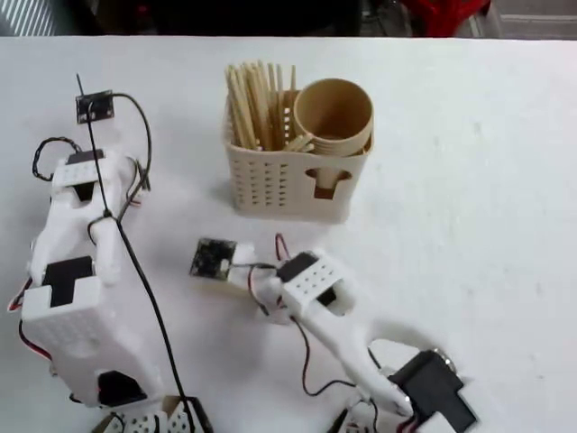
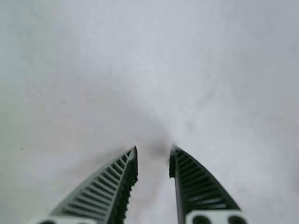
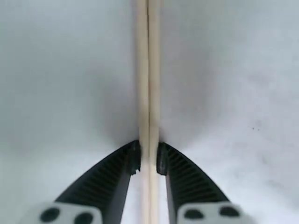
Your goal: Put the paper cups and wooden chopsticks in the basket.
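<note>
The left arm point(image 1: 72, 271) sits folded at the left side of the table point(image 1: 487, 180). In its wrist view the left gripper point(image 2: 153, 161) points down at bare tabletop. Its two ribbed fingers point(image 2: 117, 186) stand a narrow gap apart, holding nothing and touching nothing.

The right arm point(image 1: 334, 316) stretches in from the near edge toward the middle of the table. The right gripper point(image 3: 148, 158) is pressed in on a chopstick pair point(image 3: 148, 70). One fingertip bears on each side, and the two sticks lie side by side, touching. They run straight out beyond the tips over the white surface.

Beyond the right arm, toward the far side, stands the basket point(image 1: 288, 185), upright and apart from both arms. A bundle of chopsticks point(image 1: 257, 104) stands in its left part. Nested cups point(image 1: 334, 117) lean in its right part, mouth tipped up.
</note>
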Motion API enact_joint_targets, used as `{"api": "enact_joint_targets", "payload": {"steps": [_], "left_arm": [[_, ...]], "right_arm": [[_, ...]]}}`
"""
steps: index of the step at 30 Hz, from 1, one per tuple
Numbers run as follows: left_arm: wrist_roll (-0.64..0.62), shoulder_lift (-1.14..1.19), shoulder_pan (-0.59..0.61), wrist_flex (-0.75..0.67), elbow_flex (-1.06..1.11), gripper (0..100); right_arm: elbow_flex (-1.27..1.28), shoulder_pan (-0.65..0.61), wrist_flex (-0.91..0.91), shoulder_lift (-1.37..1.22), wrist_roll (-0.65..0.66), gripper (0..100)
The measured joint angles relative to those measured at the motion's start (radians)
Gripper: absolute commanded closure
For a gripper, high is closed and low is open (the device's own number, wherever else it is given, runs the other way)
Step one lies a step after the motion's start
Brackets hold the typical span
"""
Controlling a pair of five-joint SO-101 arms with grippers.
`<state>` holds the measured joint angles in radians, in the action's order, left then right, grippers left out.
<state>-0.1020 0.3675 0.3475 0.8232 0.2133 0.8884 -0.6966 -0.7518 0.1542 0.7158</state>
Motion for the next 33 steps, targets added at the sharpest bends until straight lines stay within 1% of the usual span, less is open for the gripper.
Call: {"api": "enact_joint_targets", "payload": {"steps": [6, 11, 14, 16, 18, 29, 31, 33], "left_arm": [[0.0, 0.0, 0.0, 0.0, 0.0, 87], [0.0, 0.0, 0.0, 0.0, 0.0, 87], [0.0, 0.0, 0.0, 0.0, 0.0, 87], [0.0, 0.0, 0.0, 0.0, 0.0, 87], [0.0, 0.0, 0.0, 0.0, 0.0, 87], [0.0, 0.0, 0.0, 0.0, 0.0, 87], [0.0, 0.0, 0.0, 0.0, 0.0, 87], [0.0, 0.0, 0.0, 0.0, 0.0, 87]], "right_arm": [[-0.009, 0.086, 0.084, -0.005, -0.034, 98.0], [-0.051, 0.117, 0.075, -0.009, -0.037, 97.3], [-0.051, 0.106, 0.054, -0.009, -0.034, 89.9], [-0.052, 0.092, 0.034, -0.009, -0.003, 84.2], [-0.054, 0.083, 0.025, -0.009, 0.006, 81.1], [-0.054, 0.081, 0.025, -0.009, 0.012, 82.7], [-0.052, 0.072, 0.025, -0.015, 0.015, 87.7], [-0.052, 0.072, 0.025, -0.041, 0.015, 94.7]]}}
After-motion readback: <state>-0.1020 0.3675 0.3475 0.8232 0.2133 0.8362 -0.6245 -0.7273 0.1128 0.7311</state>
